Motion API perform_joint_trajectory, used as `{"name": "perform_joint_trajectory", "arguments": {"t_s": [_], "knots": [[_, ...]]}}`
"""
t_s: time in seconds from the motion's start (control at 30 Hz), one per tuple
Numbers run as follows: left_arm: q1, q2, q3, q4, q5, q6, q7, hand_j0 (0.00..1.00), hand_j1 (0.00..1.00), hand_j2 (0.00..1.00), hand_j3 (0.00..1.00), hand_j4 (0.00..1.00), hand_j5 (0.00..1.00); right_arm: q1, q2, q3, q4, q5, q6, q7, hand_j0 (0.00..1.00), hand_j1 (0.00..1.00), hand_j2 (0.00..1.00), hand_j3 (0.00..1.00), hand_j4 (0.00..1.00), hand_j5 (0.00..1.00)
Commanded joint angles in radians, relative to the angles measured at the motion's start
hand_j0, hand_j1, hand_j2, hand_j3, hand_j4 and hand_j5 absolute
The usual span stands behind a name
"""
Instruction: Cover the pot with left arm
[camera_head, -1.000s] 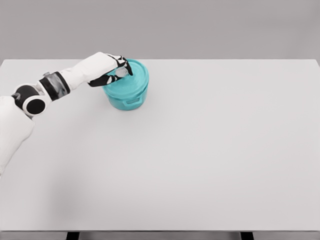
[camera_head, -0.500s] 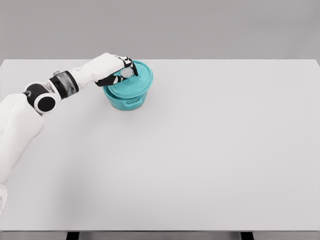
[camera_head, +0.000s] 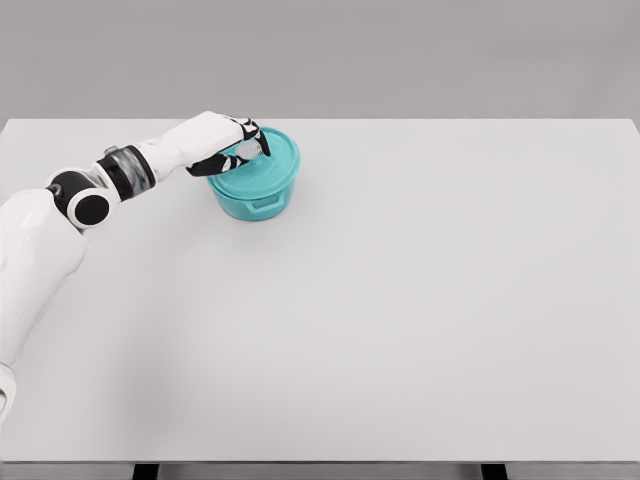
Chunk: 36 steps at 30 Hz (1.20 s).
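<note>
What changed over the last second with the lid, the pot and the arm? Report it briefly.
The lid, gripped at its knob by the left hand, first slid a little right with the arm, then came back slightly left and now sits more squarely on the teal pot. The elbow swung inward. The hand stayed closed on the knob; the pot and the table did not move.

No readable text anywhere in the scene.

No letters, numbers, labels, brand marks or signs can be read on the teal pot; its lid is plain; the white table and the left hand likewise carry no markings.
</note>
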Motion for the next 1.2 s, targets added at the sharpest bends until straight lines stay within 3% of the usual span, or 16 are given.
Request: {"name": "perform_joint_trajectory", "arguments": {"t_s": [0.0,1.17], "knots": [[0.000,0.000,0.002,0.000,0.007,0.001,0.000,0.54,0.54,0.54,0.54,0.54,0.54,0.000,0.000,0.000,0.001,0.000,0.000,0.000,1.00,1.00,1.00,1.00,1.00,1.00],[0.000,0.002,0.002,-0.002,0.005,0.001,0.000,0.68,0.68,0.68,0.68,0.68,0.68,0.000,0.000,0.000,0.001,0.000,0.000,0.000,1.00,1.00,1.00,1.00,1.00,1.00]]}}
